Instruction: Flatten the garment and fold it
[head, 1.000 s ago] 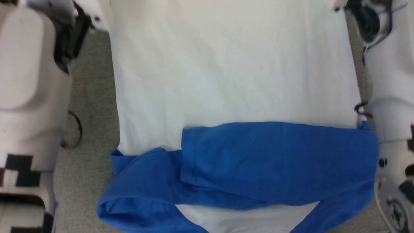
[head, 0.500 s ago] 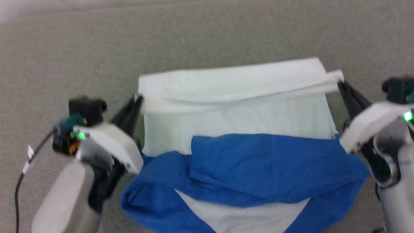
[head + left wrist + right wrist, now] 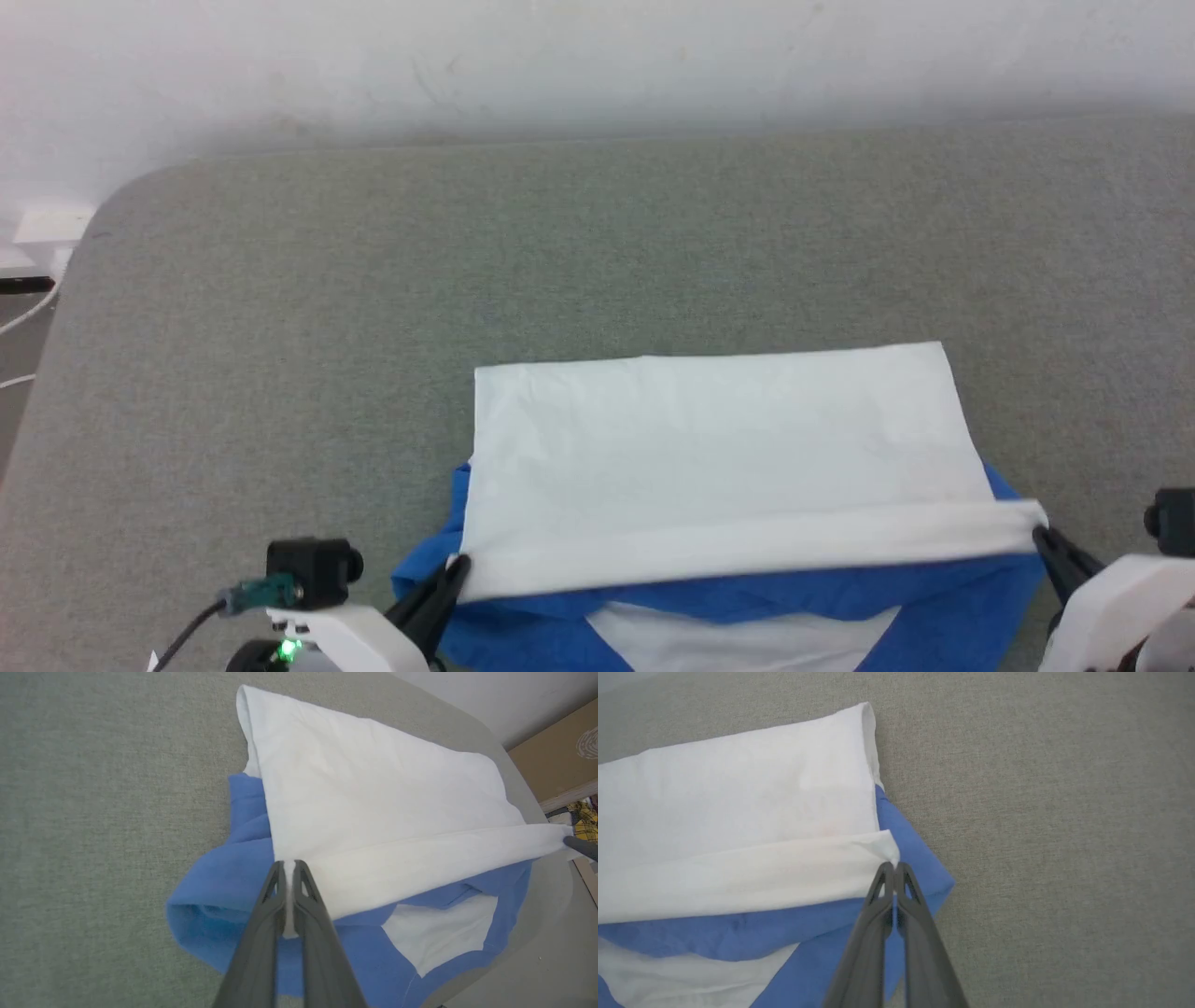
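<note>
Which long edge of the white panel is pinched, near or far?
The near edge of the garment: the left gripper and right gripper are shut on its two corners. The far edge lies flat, ungripped.

Left fingers (image 3: 261,933) pinched shut; right fingers (image 3: 871,933) pinched shut; set wide apart.

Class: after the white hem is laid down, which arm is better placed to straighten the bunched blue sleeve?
Likely left: the left end effector, shut on the garment's hem, sits beside that sleeve; the right end effector holds the opposite corner.
</note>
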### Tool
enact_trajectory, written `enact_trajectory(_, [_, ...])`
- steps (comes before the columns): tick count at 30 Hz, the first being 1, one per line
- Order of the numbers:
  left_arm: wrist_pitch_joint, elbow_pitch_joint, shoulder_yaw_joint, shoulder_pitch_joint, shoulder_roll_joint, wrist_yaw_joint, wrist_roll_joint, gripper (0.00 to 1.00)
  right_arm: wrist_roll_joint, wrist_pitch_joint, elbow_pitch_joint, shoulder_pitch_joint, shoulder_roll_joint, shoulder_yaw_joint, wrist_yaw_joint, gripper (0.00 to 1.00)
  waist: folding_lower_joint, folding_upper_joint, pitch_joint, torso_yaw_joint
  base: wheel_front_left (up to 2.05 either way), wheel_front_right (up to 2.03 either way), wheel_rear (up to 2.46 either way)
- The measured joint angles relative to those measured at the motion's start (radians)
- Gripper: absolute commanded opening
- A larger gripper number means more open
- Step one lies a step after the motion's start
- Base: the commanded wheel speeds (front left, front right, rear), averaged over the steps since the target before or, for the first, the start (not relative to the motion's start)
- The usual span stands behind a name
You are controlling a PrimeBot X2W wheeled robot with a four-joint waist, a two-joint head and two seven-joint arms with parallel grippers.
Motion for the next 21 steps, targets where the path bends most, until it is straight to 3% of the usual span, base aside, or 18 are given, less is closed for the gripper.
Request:
enact_trajectory(8, [0.009, 0.014, -0.023, 0.078, -0.002, 0.007, -0.018, 0.0, -0.058, 0.071, 0.012, 0.092, 0.04, -0.058, 0.001, 0.0, 0.0002, 0.0, -0.024, 0.021, 0.0, 0.0, 0.0])
enact_trajectory(17, [0.007, 0.129, -0.069, 0.08, -0.025, -0.01, -0.018, 0.0, -0.038, 0.063, 0.193, 0.103, 0.043, -0.05, 0.001, 0.0, 0.0003, 0.0, -0.043, 0.02, 0.0, 0.0, 0.0])
enact_trajectory(18, [0.007, 0.142, -0.072, 0.08, -0.027, -0.01, -0.016, 0.07, -0.038, 0.05, 0.206, 0.103, 0.043, -0.048, 0.001, 0.17, 0.0003, 0.0, -0.046, 0.019, 0.0, 0.0, 0.0])
enact_trajectory(19, [0.003, 0.15, -0.074, 0.08, -0.029, -0.011, -0.015, 0.36, -0.036, 0.039, 0.216, 0.102, 0.042, -0.046, 0.001, 0.44, 0.0003, 0.0, -0.05, 0.018, 0.0, 0.0, 0.0])
enact_trajectory(20, [-0.003, 0.157, -0.076, 0.079, -0.032, -0.011, -0.014, 1.0, -0.029, 0.031, 0.226, 0.101, 0.041, -0.041, 0.001, 1.0, 0.0002, 0.0, -0.054, 0.017, 0.0, 0.0, 0.0])
enact_trajectory(21, [-0.005, 0.161, -0.078, 0.079, -0.034, -0.012, -0.014, 1.0, -0.021, 0.023, 0.233, 0.101, 0.041, -0.038, 0.001, 1.0, 0.0003, 0.0, -0.057, 0.017, 0.0, 0.0, 0.0])
